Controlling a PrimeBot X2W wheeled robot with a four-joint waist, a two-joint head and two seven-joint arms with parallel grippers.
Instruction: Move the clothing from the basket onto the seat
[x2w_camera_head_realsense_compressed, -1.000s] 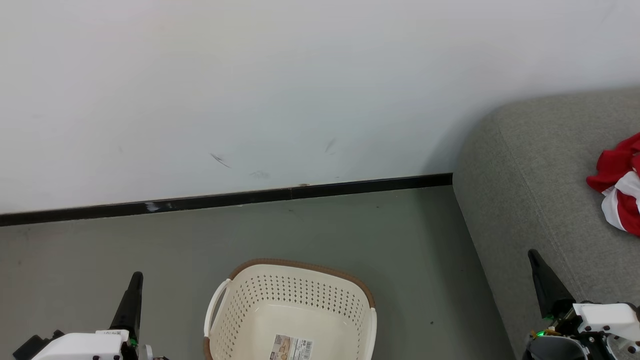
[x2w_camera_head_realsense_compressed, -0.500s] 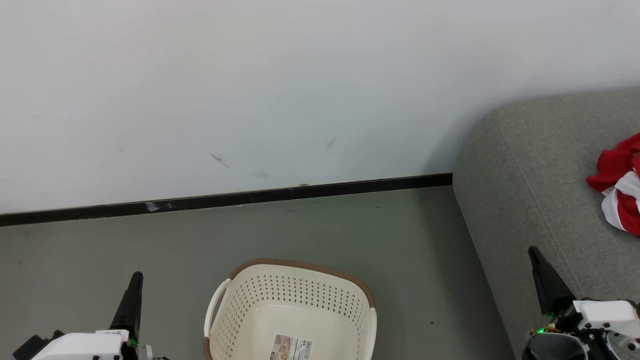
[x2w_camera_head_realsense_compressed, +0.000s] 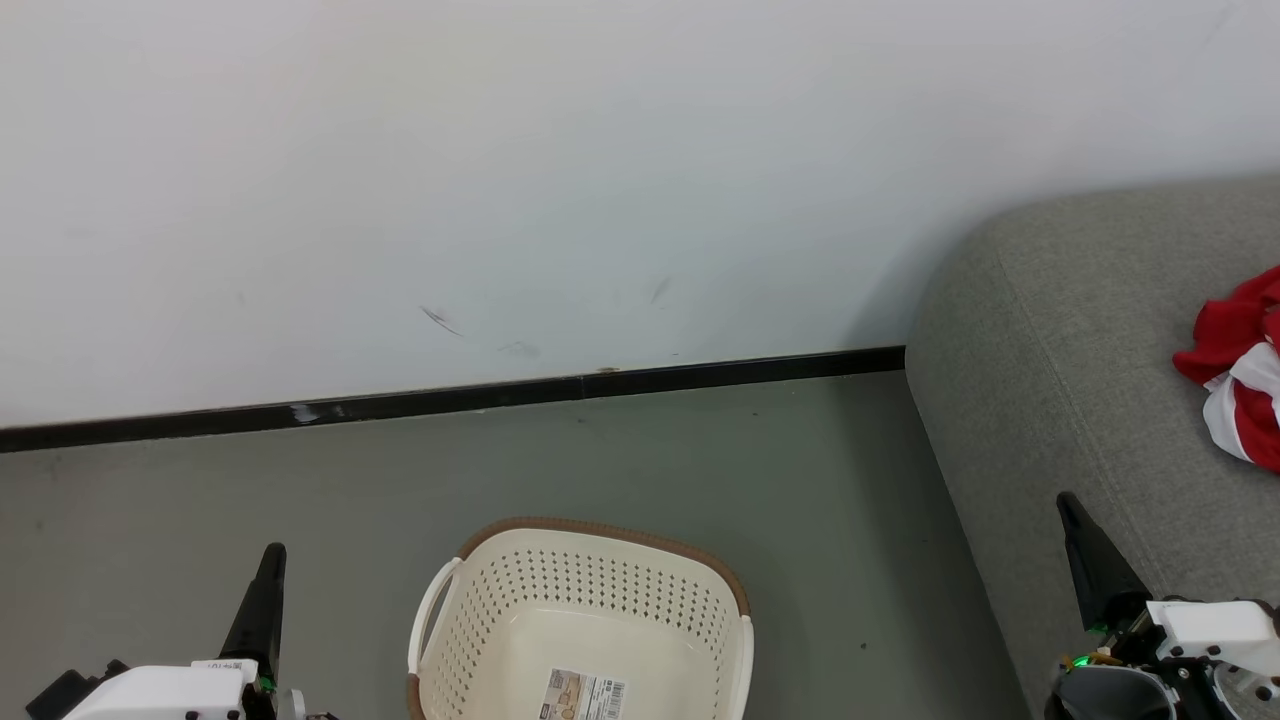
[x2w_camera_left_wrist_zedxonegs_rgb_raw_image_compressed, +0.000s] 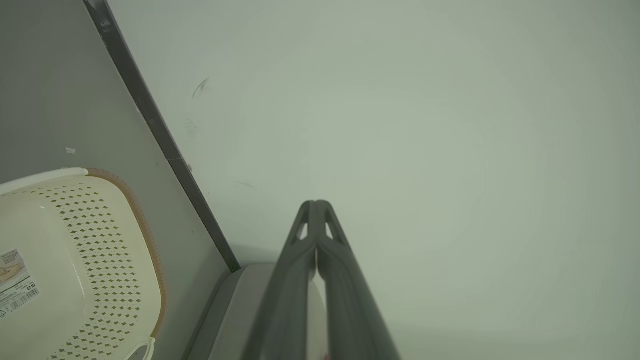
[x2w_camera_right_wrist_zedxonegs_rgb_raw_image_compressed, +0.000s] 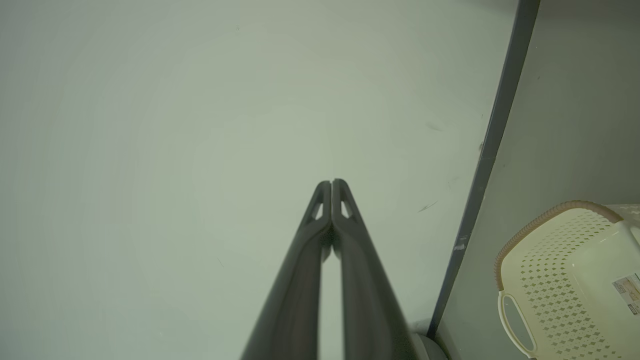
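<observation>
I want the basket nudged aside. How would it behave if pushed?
The basket is perforated plastic and looks empty, so probably light, sliding easily on the smooth floor. Its wide base suggests little tipping.

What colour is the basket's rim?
The basket has a brown rim with a woven look, above cream walls. It shows best in the head view.

A pale wall carries a few faint dark scuffs (low down, near its foot). A black skirting strip runs along its base, above the grey-green floor, where a tiny dark speck, perhaps dirt, lies
</observation>
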